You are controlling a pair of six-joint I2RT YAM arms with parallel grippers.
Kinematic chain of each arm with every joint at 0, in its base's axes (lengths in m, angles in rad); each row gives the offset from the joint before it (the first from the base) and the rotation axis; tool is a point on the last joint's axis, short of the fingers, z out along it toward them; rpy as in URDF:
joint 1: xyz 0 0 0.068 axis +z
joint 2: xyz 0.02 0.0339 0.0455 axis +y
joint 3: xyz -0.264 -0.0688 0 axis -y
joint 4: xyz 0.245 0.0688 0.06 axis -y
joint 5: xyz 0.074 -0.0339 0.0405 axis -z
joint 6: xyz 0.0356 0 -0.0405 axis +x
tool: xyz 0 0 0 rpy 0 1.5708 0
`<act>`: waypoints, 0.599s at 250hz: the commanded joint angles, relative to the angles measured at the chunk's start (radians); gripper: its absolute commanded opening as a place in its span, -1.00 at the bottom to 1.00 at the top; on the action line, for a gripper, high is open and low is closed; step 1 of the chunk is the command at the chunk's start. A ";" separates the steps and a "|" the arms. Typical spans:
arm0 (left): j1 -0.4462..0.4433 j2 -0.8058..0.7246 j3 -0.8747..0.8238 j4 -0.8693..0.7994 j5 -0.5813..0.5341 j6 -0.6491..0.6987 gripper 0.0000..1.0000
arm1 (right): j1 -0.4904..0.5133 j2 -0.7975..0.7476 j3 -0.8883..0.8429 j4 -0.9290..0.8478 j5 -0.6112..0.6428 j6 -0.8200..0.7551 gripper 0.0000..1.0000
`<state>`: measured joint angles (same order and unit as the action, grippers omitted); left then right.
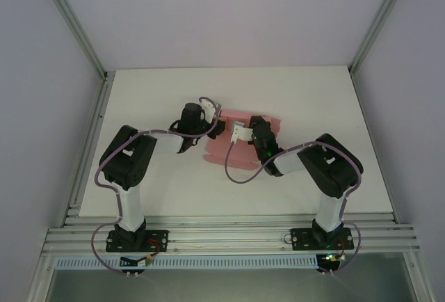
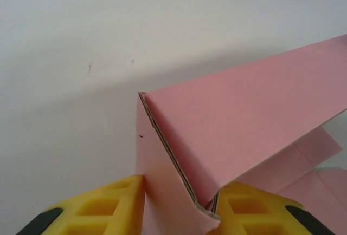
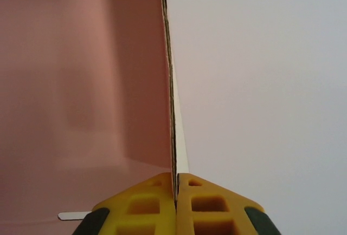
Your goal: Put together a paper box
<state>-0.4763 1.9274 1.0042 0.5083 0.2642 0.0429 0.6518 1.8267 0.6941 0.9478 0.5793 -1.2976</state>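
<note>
The pink paper box lies partly folded at the middle of the white table, between my two arms. My left gripper is at its far left corner. In the left wrist view a raised pink wall and a corner flap meet in a fold between the yellow fingers, both of which touch card; the left gripper is closing on that fold. My right gripper is over the box's far side. Its jaws pinch the thin edge of an upright pink wall.
Bare white table lies left, right and in front of the box. Aluminium frame posts and pale enclosure walls bound the table at the sides and back. A metal rail runs along the near edge by the arm bases.
</note>
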 commanded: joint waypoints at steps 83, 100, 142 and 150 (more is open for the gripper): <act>-0.189 0.078 0.140 -0.186 -0.740 0.077 -1.00 | 0.025 -0.038 -0.022 -0.132 -0.097 0.069 -1.00; -0.193 0.093 0.158 -0.199 -0.802 0.076 -1.00 | 0.025 -0.042 -0.023 -0.135 -0.098 0.073 -1.00; -0.214 0.135 0.223 -0.283 -1.015 0.072 -1.00 | 0.023 -0.050 -0.018 -0.163 -0.092 0.083 -1.00; -0.219 0.139 0.227 -0.301 -1.029 0.082 -1.00 | 0.019 -0.052 -0.016 -0.168 -0.089 0.086 -1.00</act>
<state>-0.6945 2.0144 1.1927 0.3374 -0.5056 0.0704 0.6476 1.7885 0.6941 0.8856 0.5995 -1.2484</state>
